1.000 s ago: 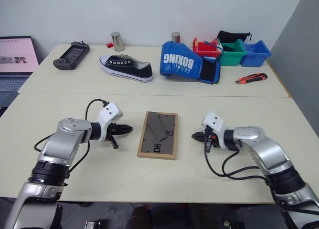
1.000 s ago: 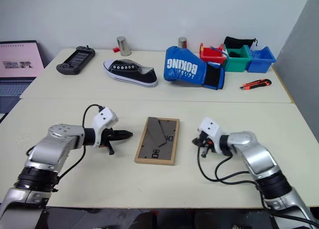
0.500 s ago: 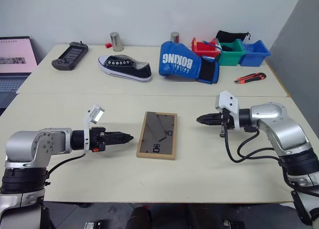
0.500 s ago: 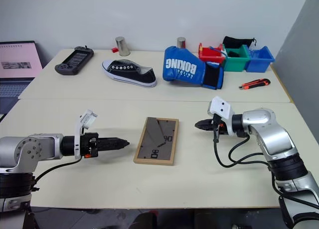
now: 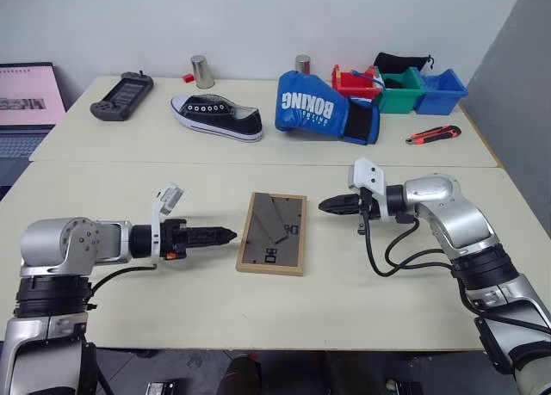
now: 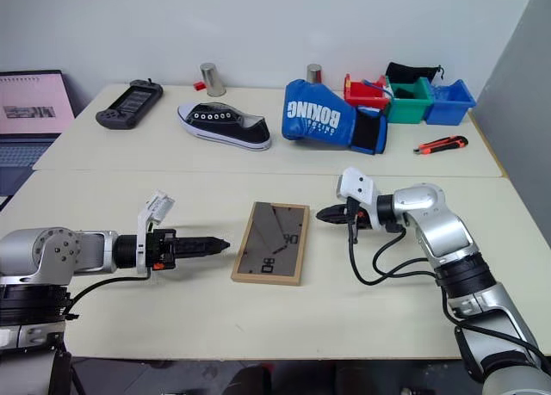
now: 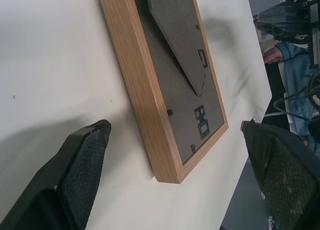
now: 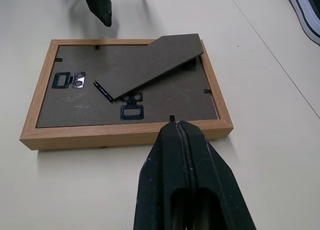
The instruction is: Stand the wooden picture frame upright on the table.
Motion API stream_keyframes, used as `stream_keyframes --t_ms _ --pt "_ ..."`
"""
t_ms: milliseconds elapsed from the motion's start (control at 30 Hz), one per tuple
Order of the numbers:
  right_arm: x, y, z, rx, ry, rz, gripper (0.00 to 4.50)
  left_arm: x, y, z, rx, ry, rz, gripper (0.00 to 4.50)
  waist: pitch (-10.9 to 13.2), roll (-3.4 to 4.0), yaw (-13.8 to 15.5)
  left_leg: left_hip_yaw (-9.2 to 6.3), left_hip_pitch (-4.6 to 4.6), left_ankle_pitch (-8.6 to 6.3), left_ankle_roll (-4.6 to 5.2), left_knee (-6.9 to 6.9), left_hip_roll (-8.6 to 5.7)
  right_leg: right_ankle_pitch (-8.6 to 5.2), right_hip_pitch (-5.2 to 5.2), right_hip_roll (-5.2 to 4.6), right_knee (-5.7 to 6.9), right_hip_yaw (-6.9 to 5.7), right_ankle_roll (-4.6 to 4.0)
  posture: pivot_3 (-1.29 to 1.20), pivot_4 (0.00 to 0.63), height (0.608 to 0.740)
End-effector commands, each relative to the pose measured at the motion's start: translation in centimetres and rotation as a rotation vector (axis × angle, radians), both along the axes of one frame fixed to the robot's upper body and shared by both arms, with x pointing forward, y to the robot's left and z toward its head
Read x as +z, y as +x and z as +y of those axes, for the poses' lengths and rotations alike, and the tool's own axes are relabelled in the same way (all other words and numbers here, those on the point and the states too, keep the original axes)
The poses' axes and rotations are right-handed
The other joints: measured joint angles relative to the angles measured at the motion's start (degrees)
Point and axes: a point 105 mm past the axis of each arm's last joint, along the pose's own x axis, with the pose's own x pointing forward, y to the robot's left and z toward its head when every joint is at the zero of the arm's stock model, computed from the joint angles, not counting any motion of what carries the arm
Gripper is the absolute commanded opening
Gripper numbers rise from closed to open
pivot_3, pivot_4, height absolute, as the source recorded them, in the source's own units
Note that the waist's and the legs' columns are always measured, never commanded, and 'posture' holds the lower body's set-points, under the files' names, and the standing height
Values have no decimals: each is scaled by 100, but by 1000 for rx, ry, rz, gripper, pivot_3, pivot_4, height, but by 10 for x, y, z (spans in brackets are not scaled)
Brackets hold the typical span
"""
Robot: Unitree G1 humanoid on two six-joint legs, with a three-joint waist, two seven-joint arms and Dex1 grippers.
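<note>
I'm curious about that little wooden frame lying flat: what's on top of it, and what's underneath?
On the wooden picture frame, the dark back board faces up, with its prop leg and small metal hangers. Its picture side lies hidden against the table.

Left hand [image 7: 170,175] opened; right hand [image 5: 325,206] rose.

A black low-top canvas sneaker with white laces and a white sole [image 5: 217,117] is lying on its side, and a blue boxing glove with white lettering [image 5: 323,107] is resting to the right of it. A black handheld game console [image 5: 123,95] is sitting further left, with an open laptop [image 5: 29,103] glowing beyond it. Two small metal cylinders [image 5: 202,70] are standing at the back. Red, green and blue plastic bins [image 5: 405,89] are lining up in a row, and a red-and-black utility knife [image 5: 433,135] is lying near them.
</note>
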Motion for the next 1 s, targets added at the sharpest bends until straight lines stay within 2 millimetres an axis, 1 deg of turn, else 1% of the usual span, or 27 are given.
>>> stream_keyframes --t_ms 33,200,433,600,633,700,800,1000 --pt "12 1 3 13 20 -49 0 8 0 2 3 0 -41 4461 0 0 0 0 0 0 0 0 0 0 0 0 0 0 0 0 150 740" --pt "8 1 2 2 14 -41 0 3 4 3 29 21 -35 4461 0 0 0 0 0 0 0 0 0 0 0 0 0 0 0 0 150 740" --pt "9 0 4 8 19 -37 0 1 2 1 27 3 -8 4461 0 0 -1 1 0 0 0 0 0 0 0 -1 0 0 0 0 150 740" --pt "3 -9 -6 36 -14 8 0 -2 -6 -5 -16 0 14 4461 0 0 0 1 0 0 0 0 0 0 0 -1 0 0 0 0 150 740" --pt "2 -12 -8 46 -24 16 0 -3 -6 -5 -19 4 12 4461 0 0 0 1 0 0 0 0 -1 0 0 -2 0 1 0 0 150 740" --pt "3 -11 -11 28 -27 13 0 -3 -3 -4 -3 -1 19 4461 0 0 1 1 0 0 0 0 -1 0 0 -2 0 1 0 0 150 740" --pt "4 -10 -12 17 -21 15 0 -4 -3 -4 -15 15 10 3904 0 0 -14 3 1 0 0 0 -1 0 0 -1 0 2 0 0 150 740" --pt "-5 -17 -17 27 -53 40 0 -6 -1 -10 -33 8 21 3904 0 0 -3 2 0 0 0 1 -2 0 0 -2 0 2 0 0 150 740"
